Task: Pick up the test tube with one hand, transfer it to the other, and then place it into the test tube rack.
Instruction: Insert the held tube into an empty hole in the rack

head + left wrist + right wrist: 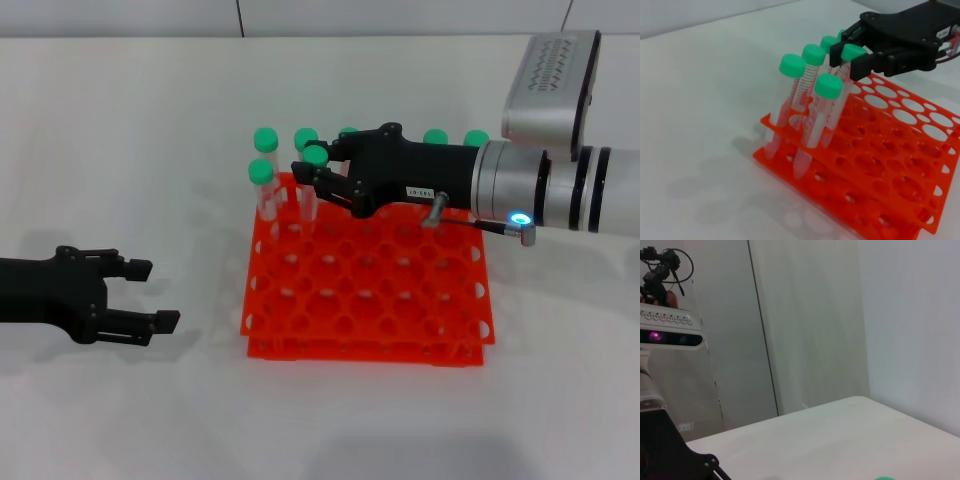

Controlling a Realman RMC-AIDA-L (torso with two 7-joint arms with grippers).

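Note:
The orange-red test tube rack [362, 349] [888, 216] sits mid-table. My right gripper [311, 162] [855, 50], with the white label and a blue wrist light, hovers over the rack's back-left corner. It is shut on the green cap of the test tube [316, 155] [839, 95], which stands nearly upright with its lower end down in a rack hole. My left gripper [161, 294] hovers low over the table to the left of the rack, open and holding nothing. The right wrist view shows part of a black gripper and only a sliver of a green cap [885, 478].
Several other green-capped tubes [262, 172] [792, 65] stand in the rack's back rows, close around the held one. White tabletop surrounds the rack. A grey camera housing [552, 85] sits on the right arm. A white wall [840, 315] lies behind the table.

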